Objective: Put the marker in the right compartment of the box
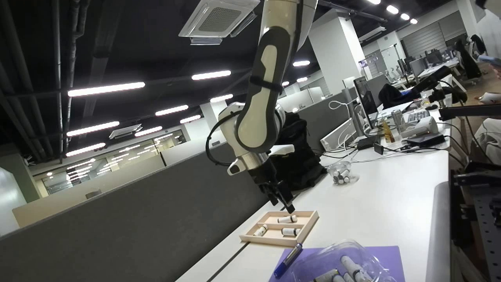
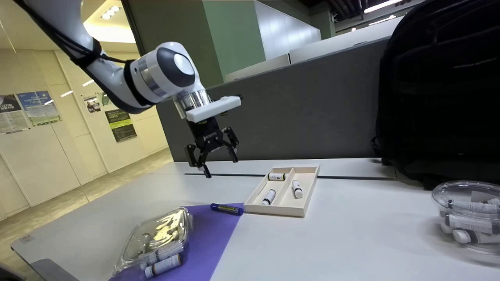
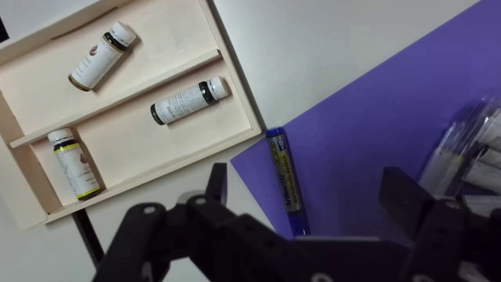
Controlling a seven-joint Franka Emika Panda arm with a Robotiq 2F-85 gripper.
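Marker (image 2: 227, 209) lies below the hand (image 2: 221, 168), apart.

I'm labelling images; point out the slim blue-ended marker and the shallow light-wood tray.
Slim blue-ended marker (image 3: 286, 178): wrist view, middle of labelled barrel.
Shallow light-wood tray (image 2: 275, 210): in an exterior view, front wall.

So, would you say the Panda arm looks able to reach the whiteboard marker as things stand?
Probably yes: the end effector hangs open, nothing covers the whiteboard marker, and the nearest plastic container stands apart from it.

In the box (image 3: 176, 163), bottles (image 3: 178, 102) leave both compartments (image 3: 125, 145) partly free.
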